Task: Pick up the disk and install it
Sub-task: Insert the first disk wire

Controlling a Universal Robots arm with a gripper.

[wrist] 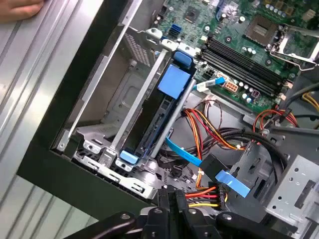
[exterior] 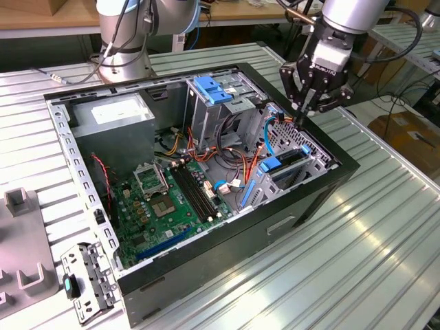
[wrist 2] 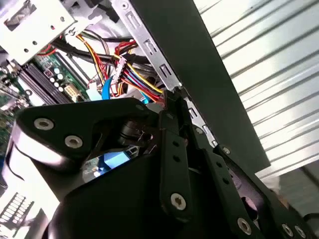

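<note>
Disk point(wrist: 155, 117): flat dark drive with blue plastic rails, standing on edge in the silver metal bay slot at the corner of the open black computer case point(exterior: 295, 206). It sits just below the claw and is not touching it; also seen in the exterior view point(exterior: 289, 163).

Claw point(exterior: 304, 113): black fingers point(wrist: 172, 199) nearly closed with wires pinched between them, hovering over the case's corner, just above the bay rim.

Right beside the fingertips: bundle of red, yellow and orange wires point(wrist: 209, 129) and a flat blue ribbon cable point(wrist: 182, 152), both in the case next to the bay.

Further from the claw, inside the case: tall silver metal cage with a blue plastic top point(exterior: 210, 96), then the green motherboard point(exterior: 172, 199) lying flat on the case floor.

Far corner of the case: big grey power-supply box with a white sticker point(exterior: 113, 117).

Outside the case: ribbed silver metal table point(exterior: 385, 234) under everything. Well away from the claw, a small grey metal bracket point(exterior: 86, 282) lies on the table past the far end of the case.

Fingers of a person's hand point(wrist: 20, 7) rest on the table in the first wrist view, well apart from the claw.
</note>
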